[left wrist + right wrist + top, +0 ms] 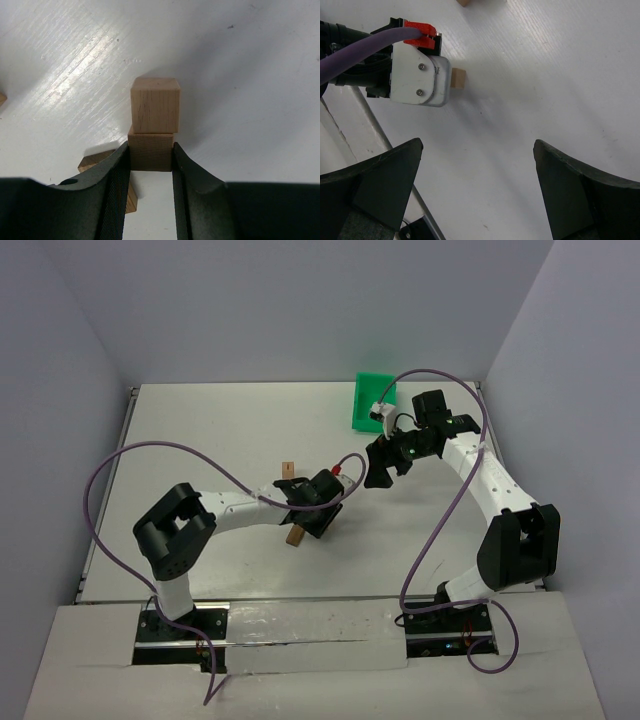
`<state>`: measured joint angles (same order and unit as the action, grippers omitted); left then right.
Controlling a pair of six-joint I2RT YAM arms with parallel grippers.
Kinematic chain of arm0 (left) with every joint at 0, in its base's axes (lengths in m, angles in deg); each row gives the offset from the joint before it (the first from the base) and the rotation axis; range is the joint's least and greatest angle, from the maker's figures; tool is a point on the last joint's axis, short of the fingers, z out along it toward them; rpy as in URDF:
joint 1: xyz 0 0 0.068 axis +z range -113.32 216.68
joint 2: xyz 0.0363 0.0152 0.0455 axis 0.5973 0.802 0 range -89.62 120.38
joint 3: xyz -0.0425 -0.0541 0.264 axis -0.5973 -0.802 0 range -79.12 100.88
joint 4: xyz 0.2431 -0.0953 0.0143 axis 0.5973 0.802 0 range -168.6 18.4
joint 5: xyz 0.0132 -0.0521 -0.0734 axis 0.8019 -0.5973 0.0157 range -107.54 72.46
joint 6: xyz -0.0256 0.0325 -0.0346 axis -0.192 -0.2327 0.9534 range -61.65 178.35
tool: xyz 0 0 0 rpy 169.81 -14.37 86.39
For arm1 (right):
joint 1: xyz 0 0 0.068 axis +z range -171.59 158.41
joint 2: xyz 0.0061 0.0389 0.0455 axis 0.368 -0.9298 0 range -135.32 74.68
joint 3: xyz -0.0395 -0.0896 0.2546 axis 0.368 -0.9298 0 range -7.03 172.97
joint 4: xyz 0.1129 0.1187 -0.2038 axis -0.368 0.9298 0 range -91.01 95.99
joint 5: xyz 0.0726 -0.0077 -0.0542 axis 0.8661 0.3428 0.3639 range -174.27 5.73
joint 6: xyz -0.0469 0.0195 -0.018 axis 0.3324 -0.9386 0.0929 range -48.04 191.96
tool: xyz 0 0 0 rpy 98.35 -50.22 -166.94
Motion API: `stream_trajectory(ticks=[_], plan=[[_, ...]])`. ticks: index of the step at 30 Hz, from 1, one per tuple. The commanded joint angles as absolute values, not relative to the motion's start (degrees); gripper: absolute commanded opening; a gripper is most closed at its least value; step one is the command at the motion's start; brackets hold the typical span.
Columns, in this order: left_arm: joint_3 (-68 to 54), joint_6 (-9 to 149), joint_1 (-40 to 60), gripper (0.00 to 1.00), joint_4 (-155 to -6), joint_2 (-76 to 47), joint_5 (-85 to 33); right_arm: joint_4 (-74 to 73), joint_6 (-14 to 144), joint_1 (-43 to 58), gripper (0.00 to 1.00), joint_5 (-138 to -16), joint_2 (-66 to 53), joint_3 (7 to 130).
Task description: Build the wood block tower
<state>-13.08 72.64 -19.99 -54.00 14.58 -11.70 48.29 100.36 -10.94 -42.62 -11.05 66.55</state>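
Left tool (150,148) grips one wood block (151,156); second block (155,106) touching

On the bench (200,440) the bin (375,400) sits far, right of centre. A lone block (287,469) lies mid-bench, just beyond the left hand (302,528). Between that hand's fingers is a gripped block (151,150), touching a second block (155,105) (apparently stacked). The right hand (378,472) hangs between bin and left hand.

Left gripper (151,156) around wood block (150,148), perhaps under second block (155,105)
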Motion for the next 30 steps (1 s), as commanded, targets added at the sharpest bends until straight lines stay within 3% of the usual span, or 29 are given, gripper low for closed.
stream_trajectory(ticks=[1, 8, 19, 30], plan=[[-12.2, 72.7, -20.9, 0.30, -52.9, 16.4, -12.2, 48.3, 101.2, -11.4, 1.00, -41.3, -10.8, 66.7], [-12.1, 72.7, -21.0, 0.42, -52.6, 16.8, -12.1, 48.4, 101.1, -11.4, 1.00, -41.2, -10.9, 66.9], [-12.4, 72.6, -21.0, 0.97, -52.4, 16.3, -11.8, 48.5, 101.1, -11.4, 1.00, -41.0, -10.9, 66.9], [-15.5, 68.0, -21.4, 0.99, -53.2, 4.5, -17.1, 48.8, 101.1, -11.4, 1.00, -40.3, -10.5, 68.0]])
